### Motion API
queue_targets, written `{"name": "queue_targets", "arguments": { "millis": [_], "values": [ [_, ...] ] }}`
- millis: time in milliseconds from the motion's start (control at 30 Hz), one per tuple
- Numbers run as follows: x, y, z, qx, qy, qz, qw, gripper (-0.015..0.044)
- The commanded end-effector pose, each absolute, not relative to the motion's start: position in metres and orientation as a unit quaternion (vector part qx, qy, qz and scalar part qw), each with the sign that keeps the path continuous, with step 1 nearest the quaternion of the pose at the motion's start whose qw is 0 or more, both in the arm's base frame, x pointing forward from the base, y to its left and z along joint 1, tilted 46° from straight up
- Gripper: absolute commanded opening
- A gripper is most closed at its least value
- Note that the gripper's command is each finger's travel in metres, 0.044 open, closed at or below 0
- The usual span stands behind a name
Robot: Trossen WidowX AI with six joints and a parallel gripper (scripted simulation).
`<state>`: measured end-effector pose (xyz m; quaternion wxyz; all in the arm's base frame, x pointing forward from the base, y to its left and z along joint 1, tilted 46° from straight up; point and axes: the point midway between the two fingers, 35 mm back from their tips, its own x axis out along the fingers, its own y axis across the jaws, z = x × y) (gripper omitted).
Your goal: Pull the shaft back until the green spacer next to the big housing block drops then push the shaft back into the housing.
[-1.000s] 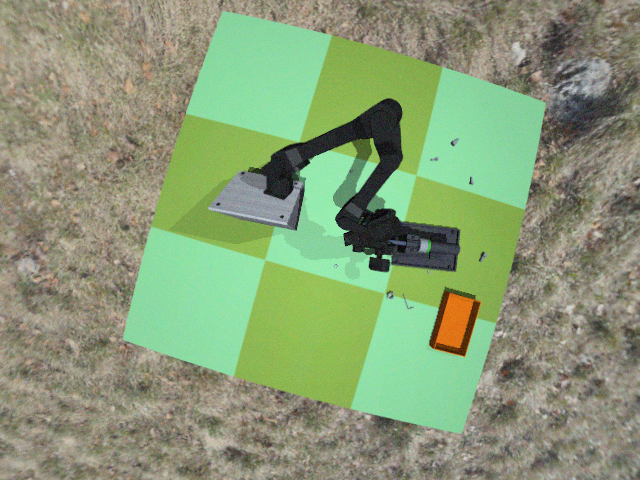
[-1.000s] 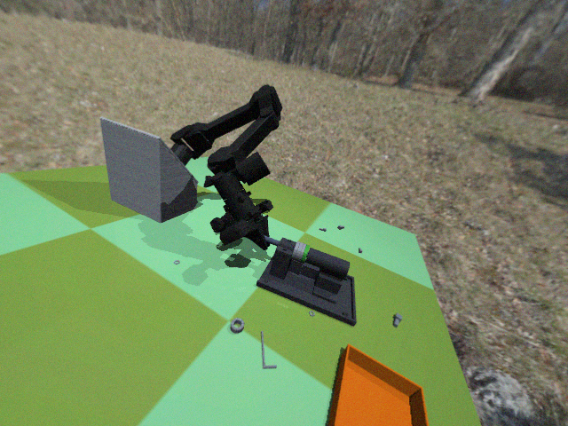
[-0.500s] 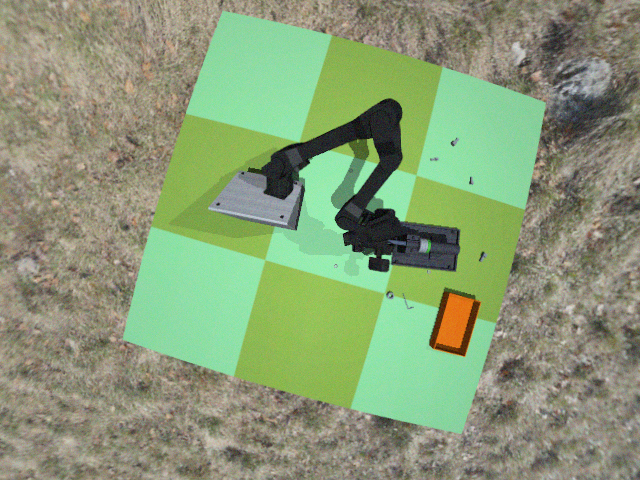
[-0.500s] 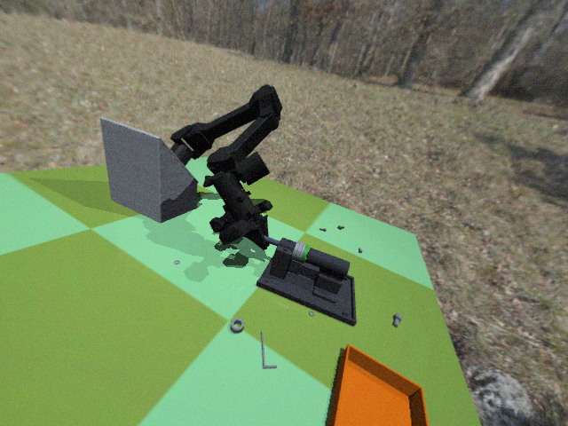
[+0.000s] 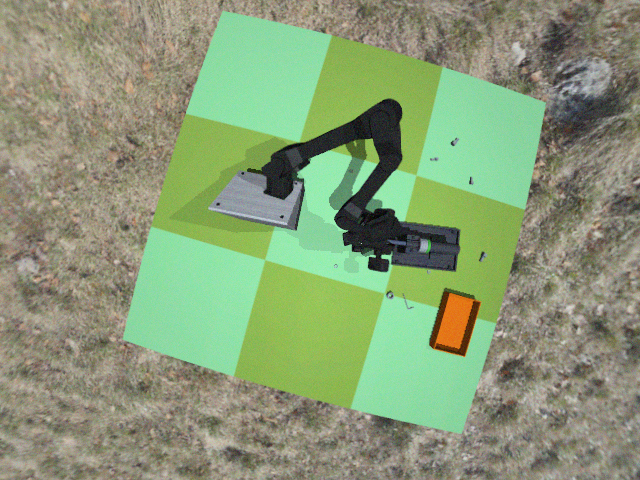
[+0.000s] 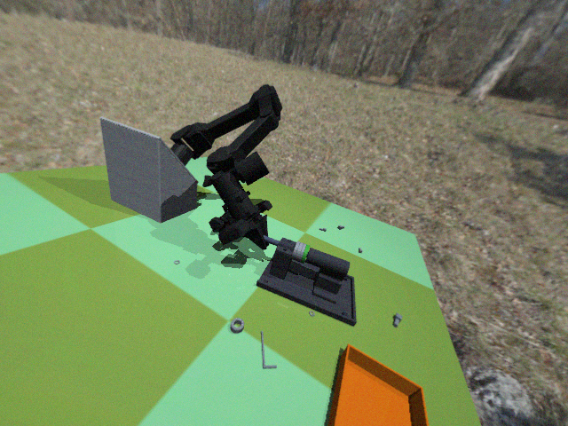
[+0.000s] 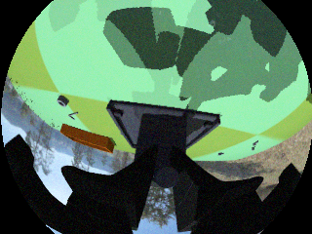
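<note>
The black two-fingered end effector point(image 5: 388, 242) point(image 6: 264, 239) point(image 7: 164, 148) is nearly closed, gripping the thin grey metal shaft point(image 5: 397, 242) point(image 6: 272, 240). The bright green ring-shaped spacer point(image 5: 428, 245) point(image 6: 306, 253) sits beside the dark cylindrical housing. Pulling too far could drop the pale neighbouring spacers. Fingers hide the shaft's gripped end.

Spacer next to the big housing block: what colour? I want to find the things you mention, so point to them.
The spacer point(image 5: 428, 245) point(image 6: 305, 253) is bright green, clearest in the exterior view.
</note>
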<state>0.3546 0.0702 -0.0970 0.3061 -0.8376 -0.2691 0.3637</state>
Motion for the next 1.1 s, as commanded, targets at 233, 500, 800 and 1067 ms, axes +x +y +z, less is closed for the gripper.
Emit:
{"name": "queue_targets", "arguments": {
  "millis": [233, 500, 800, 1067],
  "values": [
    [0.3532, 0.0701, -0.0968, -0.838, -0.271, 0.363, 0.305, 0.0000],
    [0.3526, 0.0699, -0.0969, -0.838, -0.271, 0.363, 0.305, 0.0000],
    [0.3519, 0.0697, -0.0970, -0.838, -0.271, 0.363, 0.305, 0.0000],
    [0.3512, 0.0695, -0.0970, -0.838, -0.271, 0.363, 0.305, 0.0000]
  ]
}}
